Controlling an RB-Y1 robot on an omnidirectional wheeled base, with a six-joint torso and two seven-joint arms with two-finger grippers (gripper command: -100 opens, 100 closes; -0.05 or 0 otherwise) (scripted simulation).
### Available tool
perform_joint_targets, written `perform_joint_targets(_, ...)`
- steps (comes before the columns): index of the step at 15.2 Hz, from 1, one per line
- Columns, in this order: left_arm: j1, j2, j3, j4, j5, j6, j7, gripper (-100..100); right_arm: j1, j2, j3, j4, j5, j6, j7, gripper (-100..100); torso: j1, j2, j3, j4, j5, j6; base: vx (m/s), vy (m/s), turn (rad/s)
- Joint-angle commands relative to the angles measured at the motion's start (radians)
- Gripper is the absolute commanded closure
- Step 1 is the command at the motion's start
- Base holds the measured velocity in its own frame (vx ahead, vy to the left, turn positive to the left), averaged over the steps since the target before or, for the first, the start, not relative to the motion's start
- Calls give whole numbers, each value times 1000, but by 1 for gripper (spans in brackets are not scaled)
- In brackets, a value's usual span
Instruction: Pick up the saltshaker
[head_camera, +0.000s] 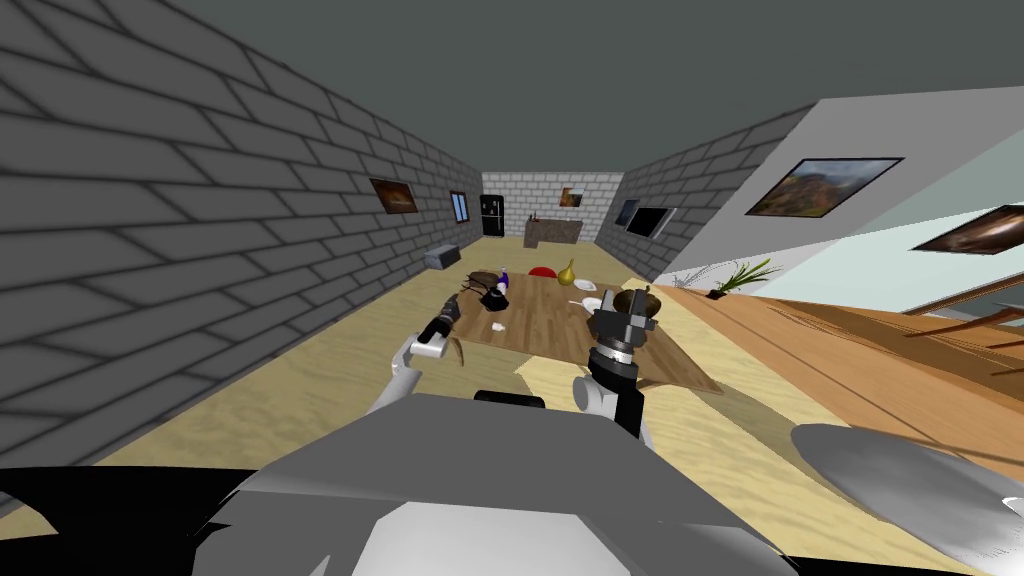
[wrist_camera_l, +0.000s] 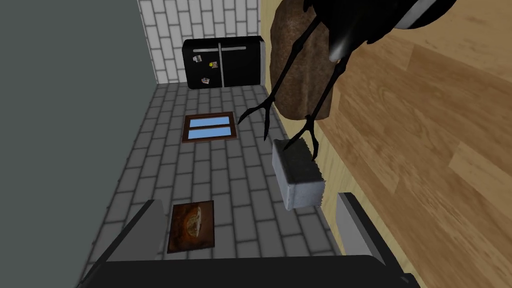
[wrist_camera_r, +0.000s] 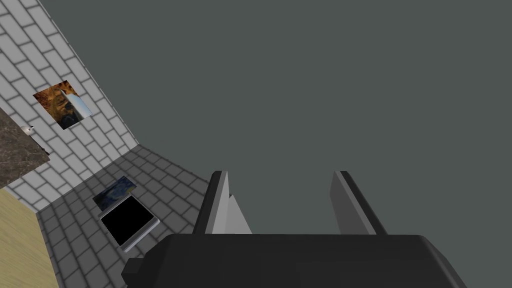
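Well, both the left tool and the right tool stand open. The saltshaker, probably the small white speck mid-frame on the counter, sits near the left tool; centre that one over it before closing.

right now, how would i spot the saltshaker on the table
Find the wooden table ahead. Near its left edge, this side of the black object, sits the small saltshaker. It is the only white piece on that side; the white plate lies further right.
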Motion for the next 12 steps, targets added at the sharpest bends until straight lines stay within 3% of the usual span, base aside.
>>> perform_joint_targets(1, -14, 1, -1, 13, 4, 35, 4, -100, 0, 0, 0, 0, 0, 0, 0, 0, 0, 0, 0, 0, 0, 0, 19, -13, -18)
perform_joint_targets(2, -44, -2, -3, 54, 11, 66, 13, -100, 0, 0, 0, 0, 0, 0, 0, 0, 0, 0, 0, 0, 0, 0, 25, -19, -40)
perform_joint_targets(3, -44, -2, -3, 54, 11, 86, 13, -100, 0, 0, 0, 0, 0, 0, 0, 0, 0, 0, 0, 0, 0, 0, 29, -21, -43)
perform_joint_targets(4, -74, -7, -6, 81, 18, 110, 21, -100, 0, 0, 0, 0, 0, 0, 0, 0, 0, 0, 0, 0, 0, 0, 32, -25, -49)
perform_joint_targets(6, -74, -7, -6, 95, 18, 139, 21, -100, 0, 0, 0, 0, 0, 0, 0, 0, -1, -1, 0, 0, 0, 0, 27, -18, -30)
perform_joint_targets(7, -105, -13, -9, 136, 25, 170, 30, -100, 0, 0, 0, 0, 0, 0, 0, 0, 0, 0, 0, 0, 0, 0, 22, -16, -36)
perform_joint_targets(9, -105, -13, -9, 136, 25, 190, 30, -100, 0, 0, 0, 0, 0, 0, 0, 0, 0, 0, 0, 0, 0, 0, 22, -15, -29)
perform_joint_targets(10, -135, -20, -12, 176, 31, 224, 38, -100, 0, 0, 0, 0, 0, 0, 0, 0, 0, 0, 0, 0, 0, 0, 23, -17, -40)
perform_joint_targets(12, -135, -20, -12, 176, 31, 241, 38, -100, 0, 0, 0, 0, 0, 0, 0, 0, 0, 0, 0, 0, 0, 0, 22, -16, -29)
